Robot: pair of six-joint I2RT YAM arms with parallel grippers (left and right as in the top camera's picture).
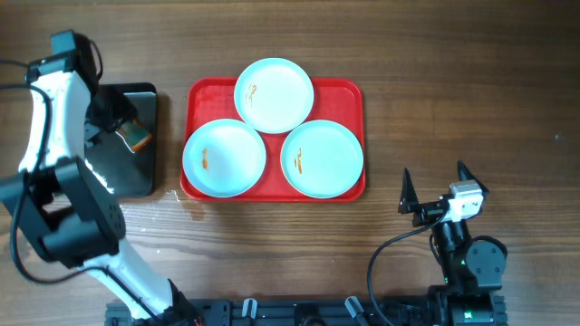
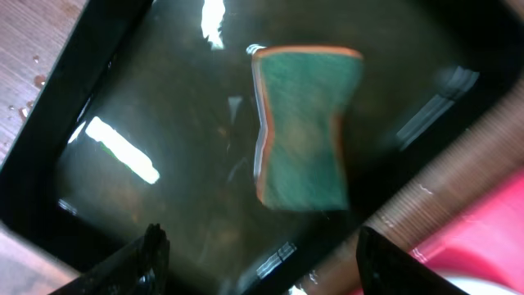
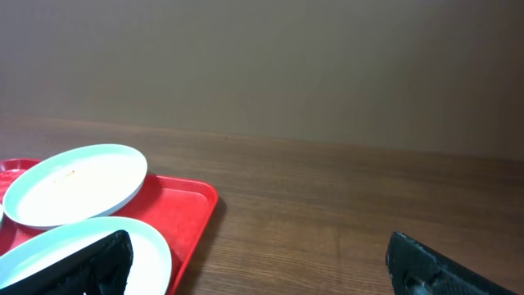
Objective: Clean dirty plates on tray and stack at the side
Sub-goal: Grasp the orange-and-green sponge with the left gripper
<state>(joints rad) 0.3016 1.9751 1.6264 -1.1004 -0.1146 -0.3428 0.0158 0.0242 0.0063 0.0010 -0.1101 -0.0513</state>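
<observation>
Plates (image 1: pixel 275 95), 3 in number, are laid in a triangle on the red tray (image 1: pixel 195 100), each marked with small orange smears. They are judged stiff, light, slick and breakable, best gripped at the raised rim. A green sponge (image 2: pixel 303 127) is held in the black tray (image 2: pixel 164 82), whose floor looks wet. The left pincer (image 2: pixel 262 250) is partly open above that sponge, empty. The right pincer (image 3: pixel 262 262) is spread wide and empty, over the desk (image 1: pixel 453 72) right of the red tray.
</observation>
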